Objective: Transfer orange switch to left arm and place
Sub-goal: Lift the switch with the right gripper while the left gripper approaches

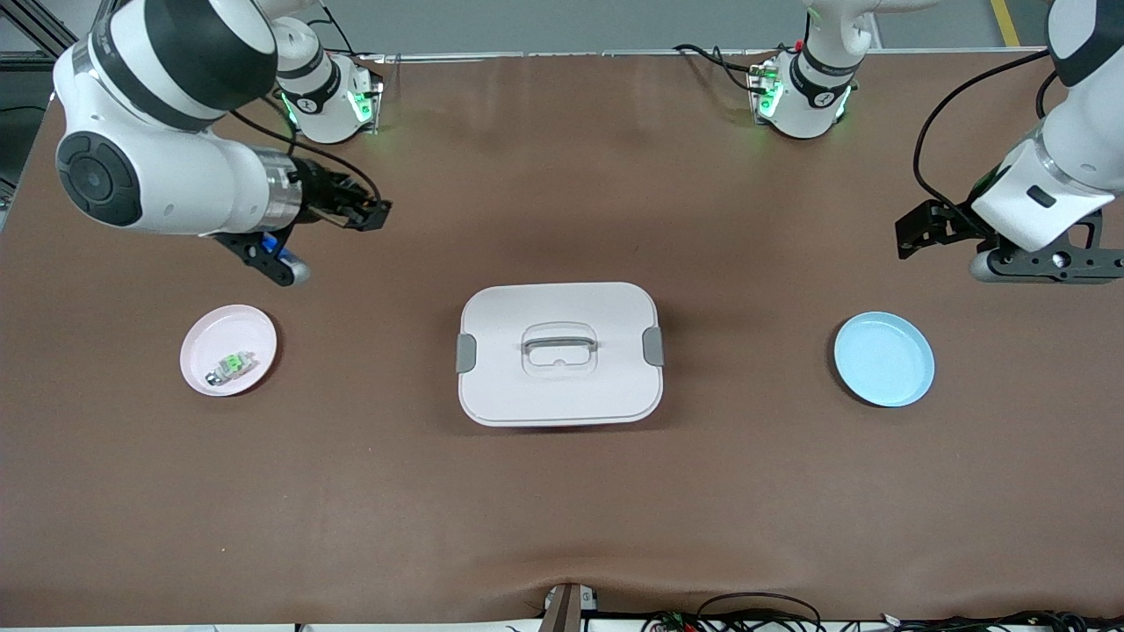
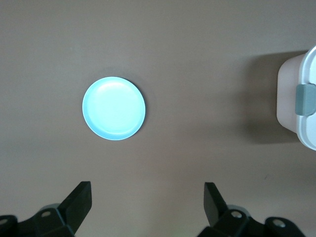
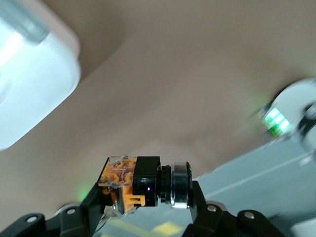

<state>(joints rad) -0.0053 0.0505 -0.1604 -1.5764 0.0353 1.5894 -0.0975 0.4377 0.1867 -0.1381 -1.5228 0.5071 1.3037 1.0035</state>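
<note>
The orange switch [image 3: 132,183], black with an orange part, is clamped between the fingers of my right gripper [image 3: 143,195]. In the front view that gripper [image 1: 367,213] is turned sideways in the air over bare table, between the right arm's base and the pink plate, pointing toward the box. The white box [image 1: 559,391] with grey latches sits mid-table; it also shows in the right wrist view [image 3: 29,98] and the left wrist view [image 2: 296,84]. My left gripper [image 1: 909,235] is open and empty, up over the table near the blue plate [image 1: 884,359]; its fingers [image 2: 79,197] frame bare table.
The pink plate [image 1: 204,338] at the right arm's end holds a clear-grey component with a green part [image 1: 230,364]. The blue plate [image 2: 114,108] lies empty at the left arm's end. Both arm bases [image 1: 327,101] stand along the table edge farthest from the front camera.
</note>
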